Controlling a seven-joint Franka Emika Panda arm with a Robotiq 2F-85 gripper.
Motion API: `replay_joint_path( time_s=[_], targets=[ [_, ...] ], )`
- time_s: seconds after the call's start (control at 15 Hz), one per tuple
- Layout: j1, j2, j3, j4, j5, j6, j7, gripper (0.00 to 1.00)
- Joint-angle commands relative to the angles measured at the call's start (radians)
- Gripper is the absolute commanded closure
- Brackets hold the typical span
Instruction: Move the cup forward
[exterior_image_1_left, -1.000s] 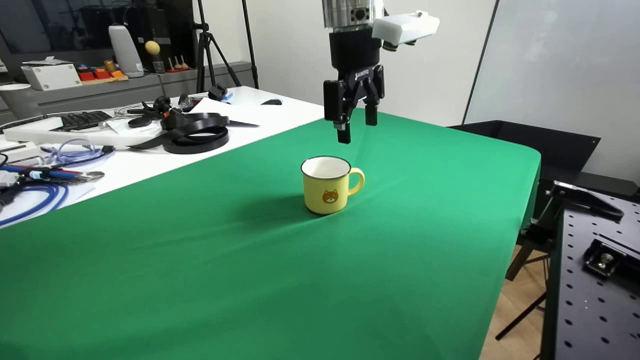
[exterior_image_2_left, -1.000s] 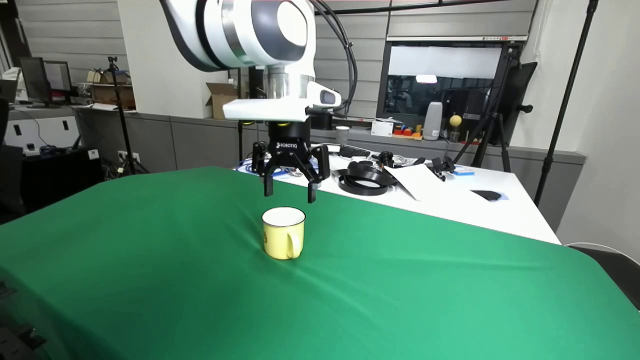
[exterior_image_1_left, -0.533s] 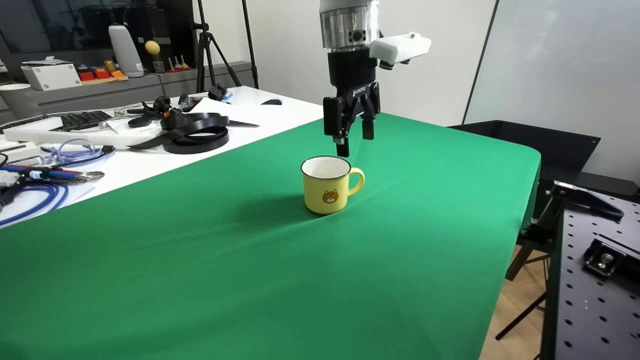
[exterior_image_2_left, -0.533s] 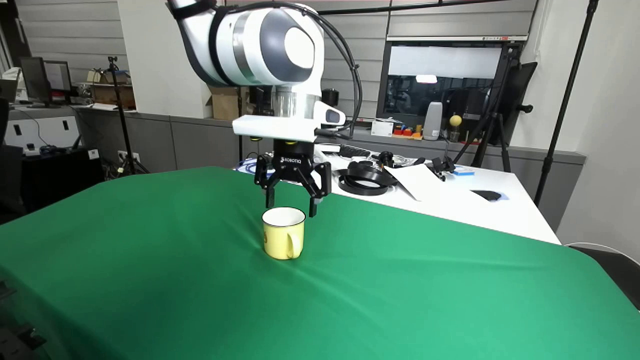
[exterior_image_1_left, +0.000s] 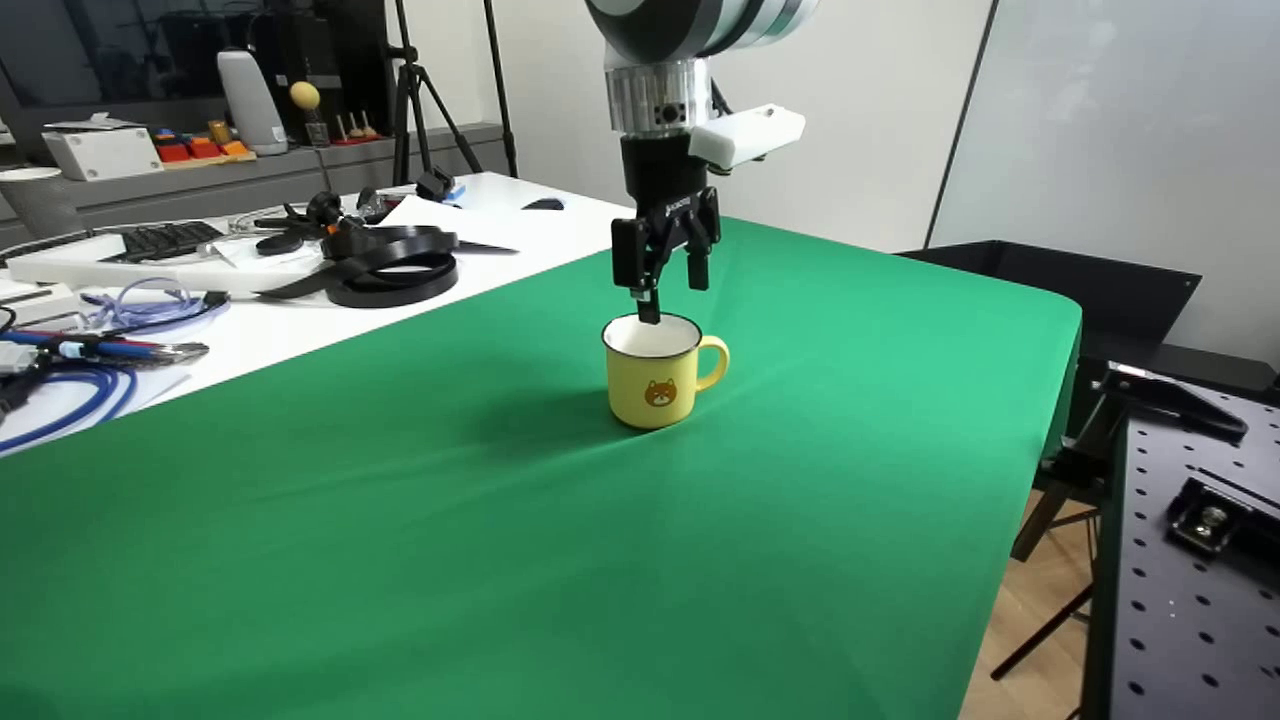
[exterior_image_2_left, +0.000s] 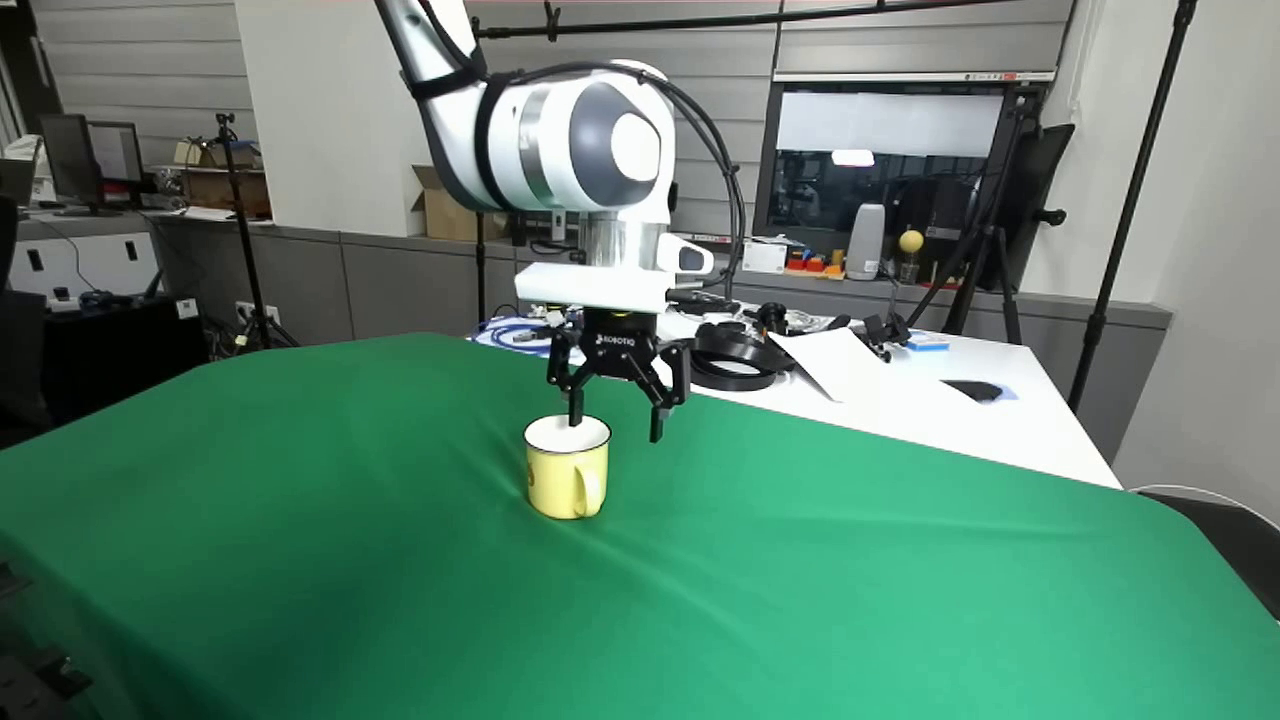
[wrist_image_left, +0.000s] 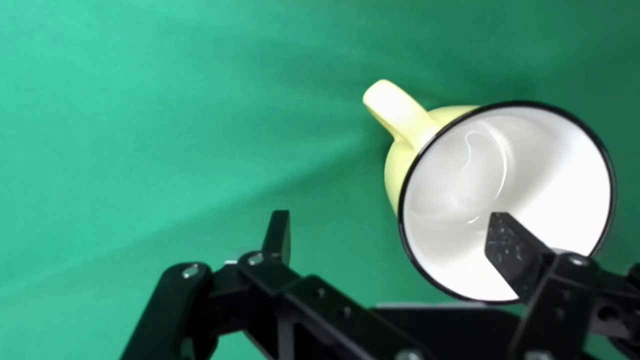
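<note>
The yellow cup (exterior_image_1_left: 632, 395) stands upright on the green cloth, with a bear mark on its side and its handle to the right. It also shows in another exterior view (exterior_image_2_left: 553, 482) and in the wrist view (wrist_image_left: 480, 175), white inside with a dark rim. My gripper (exterior_image_1_left: 673, 302) is open and empty, pointing down just above the cup. In the other exterior view the gripper (exterior_image_2_left: 615, 431) has one fingertip over the cup's mouth and one beyond its side. In the wrist view the gripper (wrist_image_left: 390, 214) straddles the near-left rim; its left finger is over bare cloth.
The green cloth (exterior_image_1_left: 800, 560) covers the table around the cup. A white table (exterior_image_1_left: 560, 235) alongside bears cables, a keyboard (exterior_image_1_left: 170, 240) and a black strap roll (exterior_image_1_left: 395, 285). A black perforated plate (exterior_image_1_left: 1190, 620) is at the right.
My gripper has come down toward the cup. It has also shifted left in one exterior view and right in another, so a finger is now over the cup's mouth. The cup has not moved.
</note>
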Motion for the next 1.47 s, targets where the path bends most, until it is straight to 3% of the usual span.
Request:
replay_joint_path(
  time_s=[0.0,0.07,0.4,0.73,0.87,1.4],
  targets=[
    [0.005,0.084,0.005,0.109,-0.009,-0.026,0.003,0.08],
    [0.004,0.098,0.009,0.126,-0.006,-0.032,-0.003,0.25],
    [-0.012,0.132,0.048,0.157,0.018,-0.055,-0.057,0.61],
    [-0.024,0.088,0.078,0.115,0.025,-0.058,-0.123,0.95],
    [-0.029,0.079,0.084,0.109,0.030,-0.068,-0.144,1.00],
    [-0.020,0.075,0.064,0.156,0.022,-0.103,-0.128,0.97]
  ],
)
